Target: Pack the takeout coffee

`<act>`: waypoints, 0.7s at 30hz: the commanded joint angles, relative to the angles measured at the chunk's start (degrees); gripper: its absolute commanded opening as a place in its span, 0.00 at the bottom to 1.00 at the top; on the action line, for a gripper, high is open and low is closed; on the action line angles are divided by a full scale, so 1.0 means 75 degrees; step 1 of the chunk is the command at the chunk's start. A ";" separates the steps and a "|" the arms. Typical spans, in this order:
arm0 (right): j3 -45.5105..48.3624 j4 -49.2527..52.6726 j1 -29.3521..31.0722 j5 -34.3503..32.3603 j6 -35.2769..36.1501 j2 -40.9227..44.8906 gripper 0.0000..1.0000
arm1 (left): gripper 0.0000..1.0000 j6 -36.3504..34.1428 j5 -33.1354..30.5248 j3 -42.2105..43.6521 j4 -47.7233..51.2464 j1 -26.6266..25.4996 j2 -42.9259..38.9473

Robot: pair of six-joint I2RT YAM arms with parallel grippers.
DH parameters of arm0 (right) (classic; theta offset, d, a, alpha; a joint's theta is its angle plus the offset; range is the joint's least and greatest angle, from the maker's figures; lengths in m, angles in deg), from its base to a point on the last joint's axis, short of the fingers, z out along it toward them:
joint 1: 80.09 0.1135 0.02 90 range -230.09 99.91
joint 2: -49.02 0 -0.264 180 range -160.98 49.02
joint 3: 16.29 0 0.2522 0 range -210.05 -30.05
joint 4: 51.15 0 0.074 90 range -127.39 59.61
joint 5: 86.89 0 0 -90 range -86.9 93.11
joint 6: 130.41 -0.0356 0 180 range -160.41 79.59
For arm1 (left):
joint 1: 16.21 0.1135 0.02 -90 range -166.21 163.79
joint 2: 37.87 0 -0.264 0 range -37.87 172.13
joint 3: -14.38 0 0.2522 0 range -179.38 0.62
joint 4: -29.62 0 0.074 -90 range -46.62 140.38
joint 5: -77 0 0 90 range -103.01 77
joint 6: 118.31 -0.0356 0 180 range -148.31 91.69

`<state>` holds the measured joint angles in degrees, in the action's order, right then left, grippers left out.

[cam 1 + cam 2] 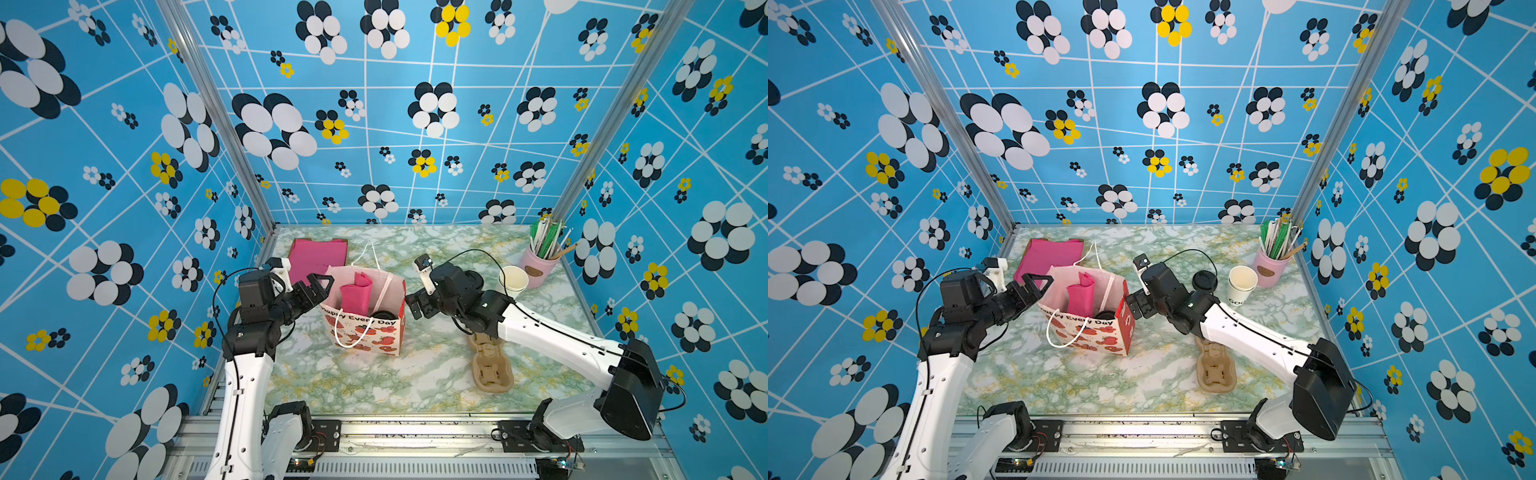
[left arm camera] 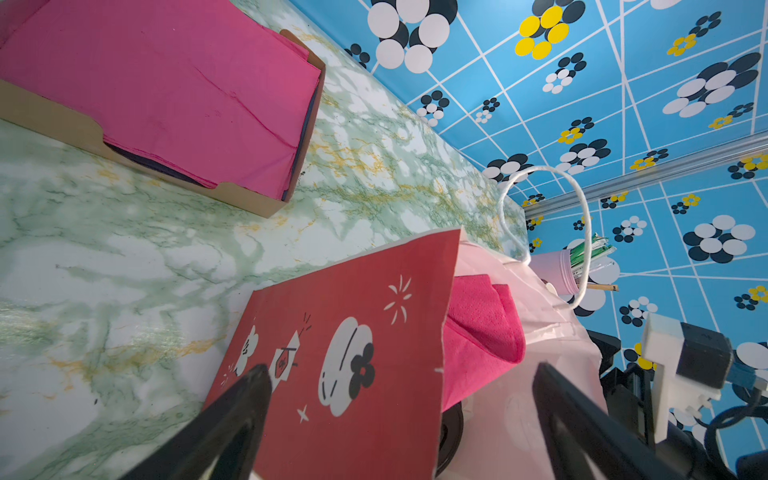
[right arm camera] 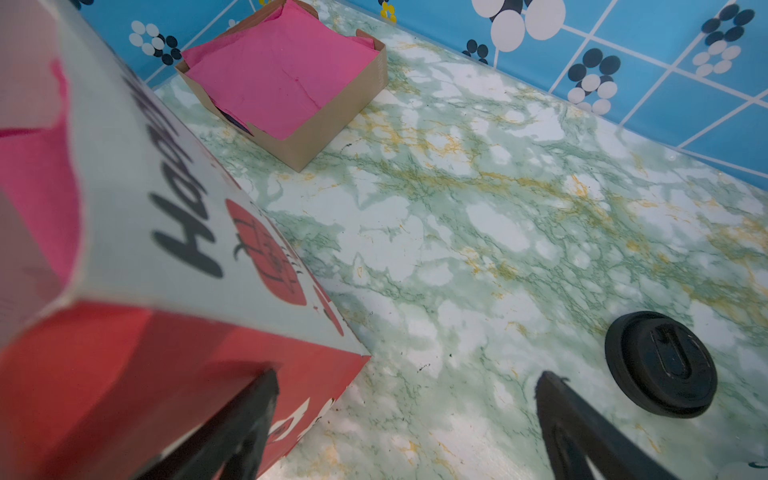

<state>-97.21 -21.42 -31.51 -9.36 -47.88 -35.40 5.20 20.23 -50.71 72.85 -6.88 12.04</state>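
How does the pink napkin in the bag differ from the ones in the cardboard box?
The bag napkin stands upright, folded over; the box napkins lie flat and spread. The bag napkin looks single; the box napkins form a stack. Both are pink.

A brown cardboard tray (image 3: 336,124) of pink paper napkins (image 3: 282,79) sits far left on the green marbled tabletop (image 1: 415,382). Far right, a pink cylindrical pot (image 1: 538,272) of straws (image 1: 546,237) stands beside stacked lidless white paper cups (image 1: 513,280), with a loose round black plastic lid (image 1: 1204,281) nearby. A brown moulded-pulp cup carrier (image 1: 492,372) lies nearer the front.
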 commanded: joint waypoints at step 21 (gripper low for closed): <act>-0.0512 0.0202 -0.0455 -0.0075 0.0243 0.0073 0.99 | 0.99 -0.0038 -0.0739 0.0047 0.0082 0.0071 -0.0274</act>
<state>-100.55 -21.18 -34.26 -8.18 -47.20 -38.30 6.56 18.46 -49.20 71.85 -6.82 10.93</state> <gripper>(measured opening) 0.991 0.992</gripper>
